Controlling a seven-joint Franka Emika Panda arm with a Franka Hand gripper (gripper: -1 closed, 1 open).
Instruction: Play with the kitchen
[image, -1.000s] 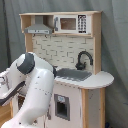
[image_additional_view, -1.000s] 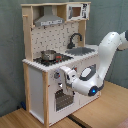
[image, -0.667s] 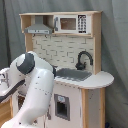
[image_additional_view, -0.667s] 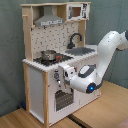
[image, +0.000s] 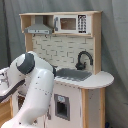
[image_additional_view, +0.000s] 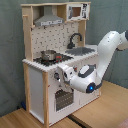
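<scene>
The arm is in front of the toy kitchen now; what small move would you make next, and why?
Probably close the gripper on the stove knob and turn it. In the second exterior view it sits at the kitchen's front edge, under the stovetop carrying a small pot.

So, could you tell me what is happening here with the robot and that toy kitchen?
A single white robot arm is working at the front of the toy kitchen. In the second exterior view its wrist end reaches in by the oven door, just below the countertop. A small pot sits on the stovetop beside the sink and black faucet. Whether the arm is holding anything cannot be seen.
</scene>
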